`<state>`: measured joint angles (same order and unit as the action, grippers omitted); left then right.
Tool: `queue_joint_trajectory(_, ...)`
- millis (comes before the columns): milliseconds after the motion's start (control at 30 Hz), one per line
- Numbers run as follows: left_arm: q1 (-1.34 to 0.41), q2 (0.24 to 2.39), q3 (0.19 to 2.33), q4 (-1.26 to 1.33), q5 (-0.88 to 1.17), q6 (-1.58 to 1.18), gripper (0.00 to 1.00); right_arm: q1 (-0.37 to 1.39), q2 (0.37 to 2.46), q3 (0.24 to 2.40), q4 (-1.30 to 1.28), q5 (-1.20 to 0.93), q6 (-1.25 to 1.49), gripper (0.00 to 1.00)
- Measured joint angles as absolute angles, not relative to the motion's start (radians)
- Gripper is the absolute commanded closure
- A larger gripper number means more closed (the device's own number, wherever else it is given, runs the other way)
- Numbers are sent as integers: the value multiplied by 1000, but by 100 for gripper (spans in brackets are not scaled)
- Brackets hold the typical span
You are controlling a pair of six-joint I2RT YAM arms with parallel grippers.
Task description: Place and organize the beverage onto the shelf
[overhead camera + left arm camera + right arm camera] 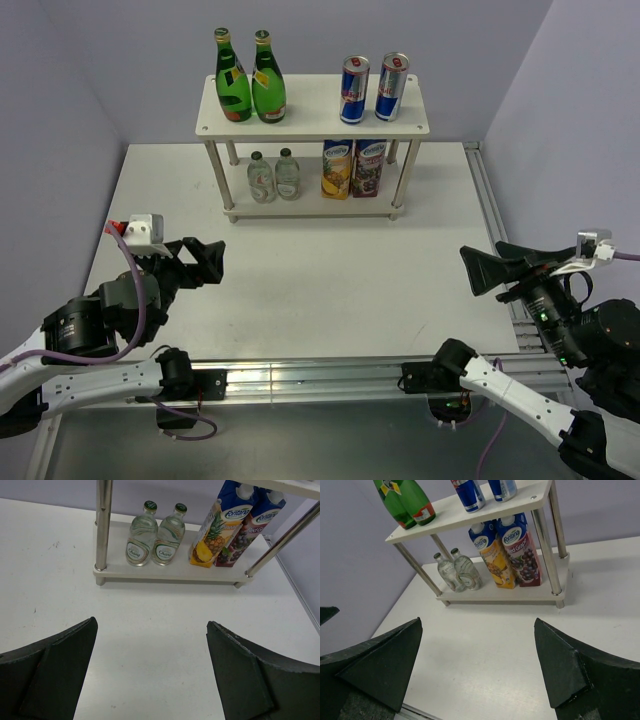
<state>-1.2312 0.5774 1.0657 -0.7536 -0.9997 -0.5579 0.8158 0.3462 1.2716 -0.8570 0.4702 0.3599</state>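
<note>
The shelf (pixel 310 95) stands at the back of the table. Two green glass bottles (pixel 250 80) with yellow labels and two slim blue-silver-red cans (pixel 372 88) stand on its top board. On the lower board (pixel 170 572) sit two small clear bottles (pixel 152 535), seen also in the right wrist view as clear bottles (pixel 456 570). My left gripper (pixel 208 258) hovers open and empty over the near left of the table, well short of the shelf. My right gripper (pixel 478 270) hangs open and empty at the near right.
Two juice cartons, pineapple (pixel 336 168) and grape (pixel 368 166), stand on the lower board right of the clear bottles. Purple walls close in at the back and sides. A metal rail (pixel 300 372) runs along the table's near edge, another down the right side (pixel 490 215).
</note>
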Motion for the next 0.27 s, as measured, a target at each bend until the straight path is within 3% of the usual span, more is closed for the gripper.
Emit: queue_joint_trajectory(267, -1231, 577, 1062, -754, -1000, -558, 4, 816, 346, 1269, -857, 485, 358, 0)
